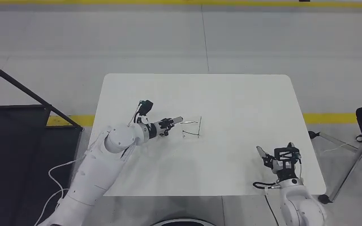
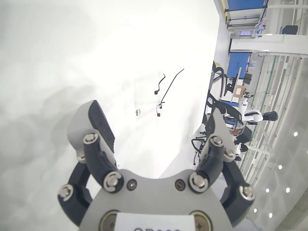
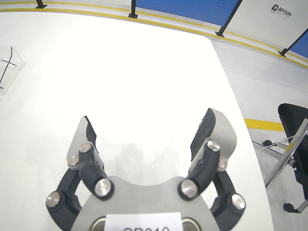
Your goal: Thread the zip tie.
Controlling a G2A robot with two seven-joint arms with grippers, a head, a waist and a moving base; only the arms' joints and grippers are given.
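Zip ties of thin black plastic lie just ahead of the left gripper, whose jaws stand wide and hold nothing. The ties rest flat and partly crossed inside a shallow clear plastic box, near the middle of the white table, a little toward its left edge. Closing here could pinch two ties at once or skid off one, and a finger catching the clear wall would shove the box. The right gripper, jaws also wide and empty, waits near the table's near right corner, too far away to steady anything.
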